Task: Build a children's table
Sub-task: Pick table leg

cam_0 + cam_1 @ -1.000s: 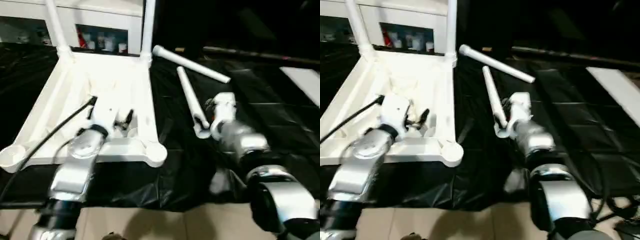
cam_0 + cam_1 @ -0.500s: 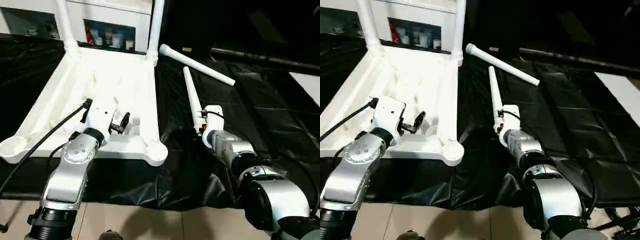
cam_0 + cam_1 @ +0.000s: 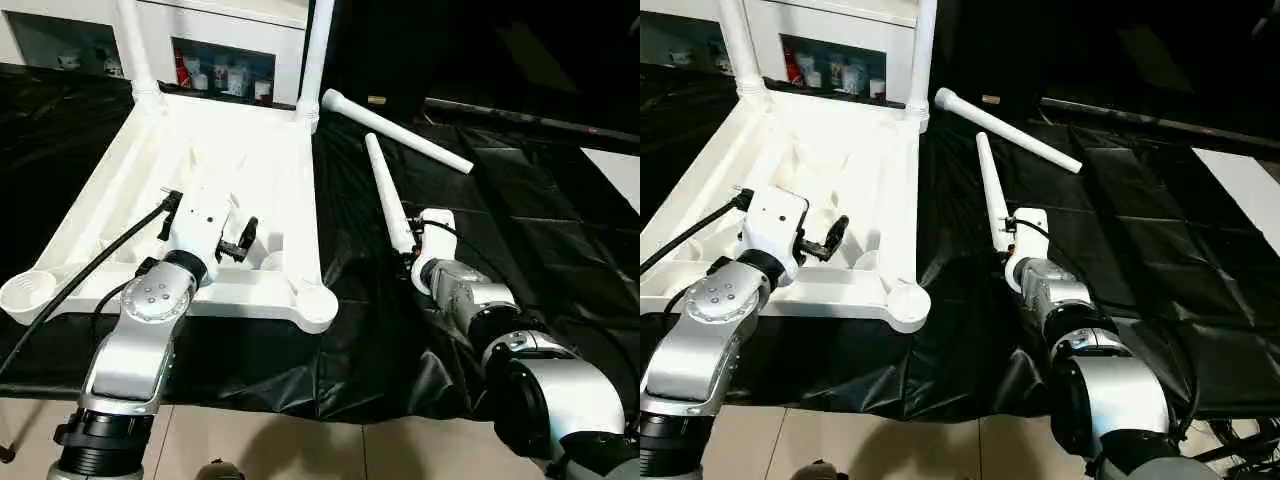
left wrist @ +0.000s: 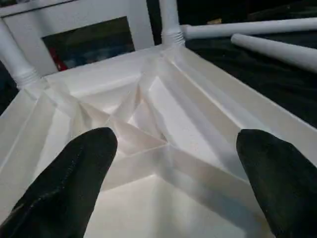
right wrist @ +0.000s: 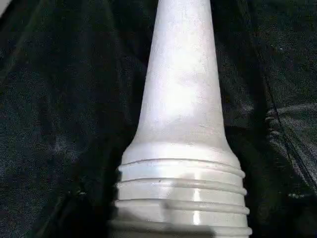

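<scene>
The leg (image 3: pixel 389 198) lay on the black sheet (image 3: pixel 540 230), its threaded end right at our right gripper (image 3: pixel 1012 243) — we had closed in on it; grip unclear. Our left gripper (image 3: pixel 246 238), fingers spread, hovered over the upturned tabletop (image 3: pixel 255 150).

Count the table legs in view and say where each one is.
4. Two stand in the tabletop's far corner sockets; two lie loose on the black sheet, the nearer at the right gripper.
</scene>
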Robot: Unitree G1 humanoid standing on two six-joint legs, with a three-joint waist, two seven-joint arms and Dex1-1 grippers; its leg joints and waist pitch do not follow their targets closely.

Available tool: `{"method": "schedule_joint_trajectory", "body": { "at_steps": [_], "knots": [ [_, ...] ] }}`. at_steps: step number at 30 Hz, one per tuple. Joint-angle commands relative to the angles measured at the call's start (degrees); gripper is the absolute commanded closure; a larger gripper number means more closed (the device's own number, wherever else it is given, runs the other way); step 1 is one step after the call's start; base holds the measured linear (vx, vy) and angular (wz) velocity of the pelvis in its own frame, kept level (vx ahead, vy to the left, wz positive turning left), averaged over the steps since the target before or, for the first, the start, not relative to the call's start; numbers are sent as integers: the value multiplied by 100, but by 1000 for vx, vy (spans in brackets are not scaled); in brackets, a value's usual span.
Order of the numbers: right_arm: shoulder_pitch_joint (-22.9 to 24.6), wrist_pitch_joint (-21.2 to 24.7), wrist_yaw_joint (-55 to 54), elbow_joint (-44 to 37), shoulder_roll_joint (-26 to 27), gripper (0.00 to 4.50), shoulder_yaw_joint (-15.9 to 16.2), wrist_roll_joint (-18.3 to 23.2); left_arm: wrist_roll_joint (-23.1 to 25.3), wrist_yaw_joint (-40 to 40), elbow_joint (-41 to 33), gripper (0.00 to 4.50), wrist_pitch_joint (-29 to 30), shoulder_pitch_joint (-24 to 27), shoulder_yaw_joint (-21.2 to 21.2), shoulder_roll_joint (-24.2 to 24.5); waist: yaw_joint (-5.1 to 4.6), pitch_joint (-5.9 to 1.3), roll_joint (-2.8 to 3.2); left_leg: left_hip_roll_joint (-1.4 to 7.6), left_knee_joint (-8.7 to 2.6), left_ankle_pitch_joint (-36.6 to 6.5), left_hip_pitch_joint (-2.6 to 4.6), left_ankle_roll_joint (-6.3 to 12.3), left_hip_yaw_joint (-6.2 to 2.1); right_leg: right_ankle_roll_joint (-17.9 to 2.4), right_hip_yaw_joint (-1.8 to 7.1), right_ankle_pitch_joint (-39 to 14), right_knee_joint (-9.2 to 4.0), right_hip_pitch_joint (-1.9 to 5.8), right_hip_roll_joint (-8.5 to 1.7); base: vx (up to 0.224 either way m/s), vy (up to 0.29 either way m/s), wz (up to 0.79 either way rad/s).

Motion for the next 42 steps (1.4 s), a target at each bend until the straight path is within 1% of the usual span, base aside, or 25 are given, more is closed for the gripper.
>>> {"method": "schedule_joint_trajectory", "body": {
  "at_steps": [1, 6, 13, 16, 17, 20, 22, 23, 24, 25, 26, 27, 28, 29, 30, 32, 33, 34, 35, 36, 38, 39, 40, 41, 42],
  "knots": [
    [59, -122, 82, -30, -106, 168, -101, 48, 3, 75, 94, 0, 23, -118, 62, -62, 3, -380, 70, 485, -403, -632, 8, 24, -210, -20, 627, -1565, -542, 334, -759, 0, 0, 0],
    [440, -948, 240, -961, -345, 169, -169, 120, -405, 344, 125, 0, 46, -209, 415, -534, 30, -383, -101, 520, -384, -460, 44, 23, -187, 73, 630, -1594, -543, 288, -773, 0, 0, 0],
    [2137, -238, 208, -4597, -310, 170, -216, 373, -457, 403, 30, 0, -244, -97, 372, -715, -13, -389, -206, 544, -424, -41, 35, 120, -238, 171, 667, -367, -430, 330, -731, 0, 0, 0],
    [2755, -608, 108, -5518, -193, 170, -72, 222, -675, 397, 190, 0, -419, -130, 457, -1003, 13, -358, 114, 523, -453, -732, 58, -137, -255, 325, 636, -1182, -597, 318, -743, 0, 0, 0],
    [2905, -661, 104, -5766, -132, 170, -53, 262, -684, 371, 225, 0, -486, -133, 416, -1044, -14, -378, 44, 558, -458, -797, 69, -151, -265, 347, 636, -1167, -629, 324, -728, 0, 0, 0],
    [3275, -538, 110, -6340, -59, 170, 47, 322, -553, 389, 369, 0, -632, -159, 219, -1055, -81, -252, 71, 511, -518, -2477, 278, -193, -274, 575, 473, -3381, -912, 366, -712, 0, 0, 0],
    [3559, -260, 74, -6660, -15, 170, 111, 341, -489, 387, 489, 0, -682, -248, 98, -1080, -145, -163, 323, 586, -472, -3431, 649, -99, -257, 625, 140, -4274, -1207, 419, -623, 0, 0, 0],
    [3587, -227, 74, -6690, -13, 170, 120, 343, -486, 386, 500, 0, -684, -257, 88, -1083, -203, -118, 322, 698, -566, -3796, 664, -88, -289, 629, 49, -4147, -1140, 484, -522, 0, 0, 0],
    [3767, -110, 44, -6891, -24, 170, 207, 263, -463, 352, 564, 0, -723, -306, 27, -1101, -180, -133, 418, 1100, -1108, -4577, 408, -170, -432, 376, 307, -2429, 89, 860, -328, 0, 0, 0],
    [3785, -100, 39, -6914, -24, 170, 215, 255, -460, 349, 571, 0, -728, -310, 22, -1104, -144, -106, 484, 1035, -1274, -4965, 398, -266, -342, 255, 292, -1763, 294, 753, -159, 0, 0, 0],
    [3841, -55, 27, -6977, -6, 170, 230, 269, -436, 349, 601, 0, -746, -315, 12, -1111, -185, -106, 385, 699, -1146, -4999, 583, 18, -392, 66, 550, -1421, 97, 479, -245, 74, -66, 17],
    [3906, -65, -25, -7037, -4, 170, 240, 208, -404, 329, 639, 0, -763, -323, -19, -1113, -142, -189, 196, 128, -424, -3335, 30, 384, -220, 406, 942, -3201, -775, 972, -918, 74, -66, 17],
    [3930, -48, -38, -7069, 1, 170, 242, 200, -396, 325, 654, 0, -778, -325, -25, -1113, 77, -206, 213, 110, 474, -1208, -144, 603, -201, 754, 1062, -5411, -1244, 1020, -1522, 60, -72, 25],
    [3945, -33, -43, -7088, 5, 170, 243, 200, -391, 324, 662, 0, -788, -326, -27, -1112, 36, -279, 107, 102, 647, -886, -369, 651, -238, 744, 1034, -5255, -1142, 1149, -1524, 68, -42, 29],
    [3977, 0, -46, -7117, 3, 170, 250, 203, -394, 324, 675, 0, -815, -324, -32, -1108, 53, -274, 168, 109, 612, -527, -588, 687, -290, 602, 803, -4368, -1041, 1245, -1383, 68, -42, 29],
    [4007, 39, -42, -7162, -4, 170, 268, 217, -390, 350, 685, 0, -836, -320, -42, -1091, 23, -340, 318, 151, 292, 29, -550, 949, -226, 102, 389, -3071, -1056, 1333, -1067, 132, -3, 40],
    [4034, 71, -31, -7214, -11, 170, 291, 226, -385, 392, 691, 0, -865, -316, -40, -1080, 2, -364, 485, 180, 8, 375, -432, 1183, -220, 37, 132, -2333, -1062, 1433, -790, 152, 11, 47],
    [4045, 28, -15, -7224, -23, 170, 307, 204, -381, 443, 680, 0, -872, -309, -15, -1093, -187, -345, 699, 298, -365, 343, -51, 1556, -552, 149, -106, -1551, -642, 1287, -183, 218, 55, 44],
    [4062, 19, -16, -7257, -38, 170, 326, 192, -380, 477, 679, 0, -880, -308, 3, -1105, -351, -413, 728, 473, -442, 440, 508, 2289, -1002, 207, -124, -1251, -26, 821, 160, 258, 40, 34],
    [4084, 68, -17, -7326, 18, 170, 265, 347, -356, 514, 674, 0, -909, -303, 29, -1118, -547, -613, 675, 984, -269, 1354, 1237, 3110, -1407, 309, 344, -1423, 526, -28, 45, 258, 40, 34],
    [4101, 123, 18, -7398, 49, 170, 226, 499, -334, 560, 694, 0, -1002, -301, 74, -1122, -390, -619, 535, 866, -49, 4762, 1043, 3116, -1366, 937, 726, -557, 771, -447, -91, 104, 20, -4],
    [4100, 139, 40, -7404, 14, 170, 272, 457, -357, 606, 705, 0, -1083, -298, 128, -1122, -355, -642, 399, 615, 96, 6829, 869, 2727, -1111, 1216, 955, 577, 620, -551, -181, -3, 39, -19],
    [4093, 148, 38, -7401, -3, 170, 293, 425, -343, 619, 699, 0, -1073, -302, 126, -1104, -333, -637, 148, 185, 241, 6666, 602, 2187, -827, 856, 1283, 2166, 85, -526, -367, -234, 65, -17],
    [4081, 158, 26, -7394, 11, 170, 283, 438, -338, 633, 694, 0, -1043, -299, 129, -1101, -340, -616, -77, -206, 297, 5245, 247, 1817, -551, 888, 1430, 3099, -168, -316, -434, -236, 31, 19],
    [4072, 172, 18, -7395, 24, 170, 272, 450, -338, 643, 694, 0, -1025, -297, 126, -1096, -261, -543, -210, -494, 251, 2307, -26, 1373, -339, 1055, 1602, 3407, -297, 36, -595, -236, 31, 19]
  ]
}}
